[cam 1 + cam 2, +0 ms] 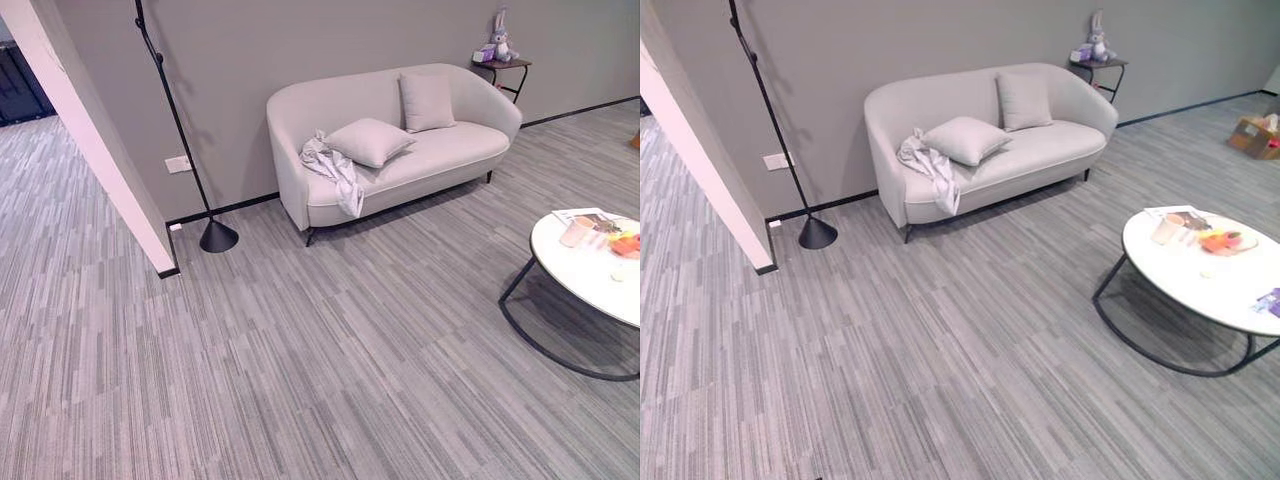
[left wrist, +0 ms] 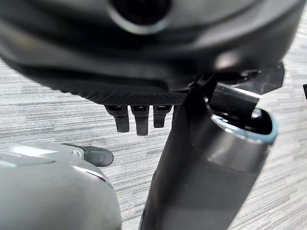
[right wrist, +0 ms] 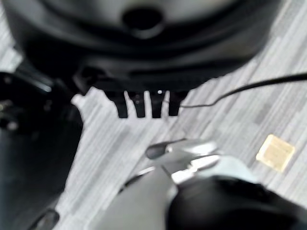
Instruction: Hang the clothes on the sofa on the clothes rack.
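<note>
**The garment was still on the sofa; nothing was hung yet**

I stood well apart from the sofa point(image 1: 400, 150), with bare floor between us. The task was not begun, in my judgement: the clothes point(image 1: 335, 170) lay crumpled on the left end of the seat, with one part hanging down over the front edge. I could not see a clothes rack, so I must find it after the pickup.

My left robot hand point(image 2: 136, 117) hung over the floor with straight fingers, holding nothing. My right robot hand point(image 3: 144, 105) was the same, fingers straight and empty.

I counted one garment, one sofa, two cushions point(image 1: 370, 140) on it, one floor lamp point(image 1: 215, 235) to its left and one round table point(image 1: 590, 265) at the near right.
</note>
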`<state>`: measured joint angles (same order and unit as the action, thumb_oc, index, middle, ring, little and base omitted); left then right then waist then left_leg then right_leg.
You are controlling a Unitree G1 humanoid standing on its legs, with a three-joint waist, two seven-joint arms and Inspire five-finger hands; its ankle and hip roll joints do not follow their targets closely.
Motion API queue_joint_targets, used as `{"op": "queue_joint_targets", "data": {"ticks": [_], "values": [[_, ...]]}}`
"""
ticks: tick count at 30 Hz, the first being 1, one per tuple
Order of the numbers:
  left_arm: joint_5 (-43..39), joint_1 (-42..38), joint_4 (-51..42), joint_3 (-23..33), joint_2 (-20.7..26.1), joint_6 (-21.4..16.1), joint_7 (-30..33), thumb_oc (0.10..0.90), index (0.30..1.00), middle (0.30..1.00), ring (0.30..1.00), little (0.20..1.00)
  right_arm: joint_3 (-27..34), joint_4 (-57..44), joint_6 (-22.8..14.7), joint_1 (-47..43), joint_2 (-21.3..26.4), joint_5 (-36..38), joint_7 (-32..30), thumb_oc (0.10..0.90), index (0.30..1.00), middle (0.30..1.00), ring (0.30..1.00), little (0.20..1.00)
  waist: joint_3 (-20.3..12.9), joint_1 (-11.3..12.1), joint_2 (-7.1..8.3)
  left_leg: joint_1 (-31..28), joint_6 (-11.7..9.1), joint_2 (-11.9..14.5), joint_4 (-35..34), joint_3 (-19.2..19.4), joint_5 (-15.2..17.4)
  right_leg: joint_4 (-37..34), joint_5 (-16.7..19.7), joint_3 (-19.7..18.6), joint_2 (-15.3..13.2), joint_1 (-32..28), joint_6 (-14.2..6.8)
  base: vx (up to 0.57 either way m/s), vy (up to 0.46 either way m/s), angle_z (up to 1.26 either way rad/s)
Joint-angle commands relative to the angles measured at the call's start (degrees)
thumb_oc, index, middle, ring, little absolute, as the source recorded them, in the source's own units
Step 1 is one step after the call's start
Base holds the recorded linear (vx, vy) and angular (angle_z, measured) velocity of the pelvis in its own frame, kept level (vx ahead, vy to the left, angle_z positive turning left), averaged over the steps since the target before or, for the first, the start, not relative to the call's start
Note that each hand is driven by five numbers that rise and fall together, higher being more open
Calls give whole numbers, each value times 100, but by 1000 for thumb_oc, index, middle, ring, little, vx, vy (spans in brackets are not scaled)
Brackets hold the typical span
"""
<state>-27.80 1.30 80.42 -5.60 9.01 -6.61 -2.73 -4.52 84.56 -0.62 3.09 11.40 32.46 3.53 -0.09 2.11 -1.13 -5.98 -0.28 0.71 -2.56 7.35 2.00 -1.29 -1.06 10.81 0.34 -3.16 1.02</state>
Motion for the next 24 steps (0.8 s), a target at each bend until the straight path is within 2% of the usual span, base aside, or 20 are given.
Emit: {"op": "queue_joint_targets", "data": {"ticks": [1,6,9,10,11,12,13,14,16,17,18,19,20,22,24], "values": [[211,-323,335,-69,-184,-173,-49,800,900,900,900,900,-101,383,-61,-302,-204,-254,105,800,900,900,900,900,-131,3,273,33,-98,-3,-244,-156,53,-371,297,-130,-657,-348,-784,53,118,-2],[214,-373,342,-77,-157,-182,-25,800,900,900,900,900,-92,374,-55,-329,-181,-290,130,800,900,900,900,900,-87,-8,269,92,-10,-106,-244,-184,85,-277,356,-99,-794,-319,-854,29,91,0],[197,-466,299,-150,-133,-182,-9,800,900,900,900,900,-73,310,-48,-388,-162,-274,147,800,900,900,900,900,61,-21,202,90,136,-201,-244,-231,125,715,183,-89,-974,72,-889,-29,117,-1],[197,-466,299,-150,-133,-182,-9,800,900,900,900,900,-73,310,-48,-388,-162,-274,147,800,900,900,900,900,60,-20,202,91,136,-201,-244,-231,124,718,182,-90,-975,75,-889,7,111,9],[225,-479,291,-177,-129,-183,-4,800,900,900,900,900,-73,303,-43,-385,-152,-271,158,800,900,900,900,900,106,-37,178,26,185,-244,-244,-260,150,1099,264,-74,-1040,205,-906,34,167,11],[326,-513,304,-236,-110,-153,15,800,900,900,900,900,-78,266,-16,-390,-142,-270,178,800,900,900,900,900,261,-117,143,-138,304,-334,-244,-310,188,2039,715,-136,-1214,579,-958,32,169,5],[327,-515,304,-235,-111,-153,15,800,900,900,900,900,-78,266,-15,-391,-142,-270,178,800,900,900,900,900,256,-110,150,-131,309,-344,-244,-302,187,2067,705,-152,-1224,605,-964,71,188,-2],[351,-549,311,-264,-78,-134,20,800,900,900,900,900,-78,255,-9,-378,-123,-252,173,800,900,900,900,900,345,-162,50,-265,356,-294,-244,-316,222,2765,931,-76,-1286,940,-975,50,78,21],[372,-546,308,-277,-82,-132,3,800,900,900,900,900,-53,245,-12,-365,-112,-252,158,800,900,900,900,900,353,-165,12,-335,362,-276,-244,-298,251,3026,947,19,-1395,1127,-983,122,64,37],[411,-558,332,-275,-67,-116,-21,800,900,900,900,900,3,255,-11,-348,-81,-251,137,800,900,900,900,900,335,-192,-21,-424,326,-225,-244,-250,320,2933,915,192,-1513,1312,-974,290,-82,12],[525,-591,367,-294,-60,-115,-52,800,900,900,900,900,18,285,11,-353,-57,-275,129,800,900,900,900,900,315,-248,-7,-545,230,-167,-244,-286,439,2216,708,300,-1433,1414,-907,412,-263,-16],[598,-612,396,-310,-62,-106,-57,800,900,900,900,900,24,309,38,-370,-61,-281,134,800,900,900,900,900,332,-344,60,-695,116,-137,-244,-358,573,1078,763,237,-1269,1446,-958,620,-463,-26],[601,-675,453,-251,-55,-120,-18,800,900,900,900,900,27,337,108,-392,-151,-168,179,800,900,900,900,900,352,-526,121,-970,-34,-22,-244,-467,787,-233,1264,-141,-1096,1700,-1212,591,-426,-16],[621,-676,492,-213,-61,-113,-32,800,900,900,900,900,67,383,142,-359,-182,-189,219,800,900,900,900,900,302,-573,103,-1164,-113,77,-244,-470,917,-371,1320,-224,-1107,1938,-1303,398,-246,20],[650,-660,509,-191,-63,-127,-62,800,900,900,900,900,103,435,155,-297,-180,-190,257,800,900,900,900,900,218,-600,108,-1316,-182,165,-244,-551,1032,-371,1358,-242,-1142,1912,-1304,374,-253,47]]}}
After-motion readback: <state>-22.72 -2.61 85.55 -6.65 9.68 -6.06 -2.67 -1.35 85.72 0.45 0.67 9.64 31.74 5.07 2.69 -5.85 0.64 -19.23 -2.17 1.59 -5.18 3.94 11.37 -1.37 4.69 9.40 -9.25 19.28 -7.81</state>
